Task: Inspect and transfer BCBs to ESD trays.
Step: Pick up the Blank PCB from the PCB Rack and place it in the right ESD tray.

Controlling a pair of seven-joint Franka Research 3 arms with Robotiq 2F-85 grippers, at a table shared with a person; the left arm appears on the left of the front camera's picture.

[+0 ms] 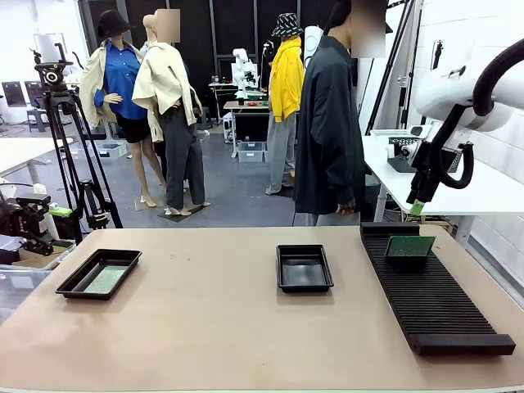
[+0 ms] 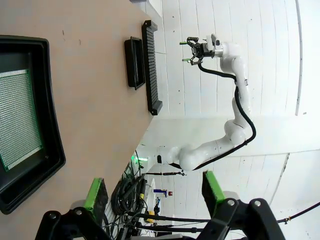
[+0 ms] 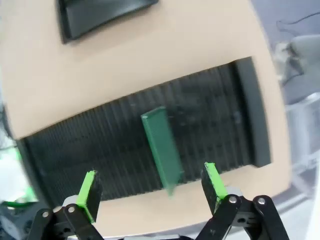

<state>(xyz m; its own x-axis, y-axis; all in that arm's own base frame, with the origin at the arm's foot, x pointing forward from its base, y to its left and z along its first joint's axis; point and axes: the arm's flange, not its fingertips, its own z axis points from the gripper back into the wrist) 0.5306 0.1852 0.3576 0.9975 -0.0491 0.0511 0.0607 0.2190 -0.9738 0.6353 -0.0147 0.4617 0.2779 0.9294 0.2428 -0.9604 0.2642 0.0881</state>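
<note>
Right wrist view looks down along the right gripper [image 3: 150, 187], whose green-padded jaws stand wide apart with nothing between them. Below it is the standing BCB [image 3: 161, 150], a thin dark green board set on edge in a slot of the slotted rack [image 3: 90, 145]. The board sits below the gap between the fingers, apart from both pads, and runs slightly askew to them. In the front view that gripper hangs above the far end of the rack, clear of the board's top edge.

The step in hand appears to be the pick-up of this second board. The lying BCB [image 1: 106, 280] already rests flat on the floor of the left tray [image 1: 72, 285], while the middle tray [image 1: 304, 286] seems to hold nothing and is the likely destination.

The next move calls for a straight descent so the pads straddle the board's flat faces, perhaps with a small wrist turn to square them. The jaws would then close gently and lift along the slot so the board does not bind.

The left gripper [image 2: 152, 190] is likewise spread open and empty, held over the table [image 2: 95, 90] beside the left tray. From there the lying board shows a fine grid pattern with a green border, smaller than the tray's floor.
</note>
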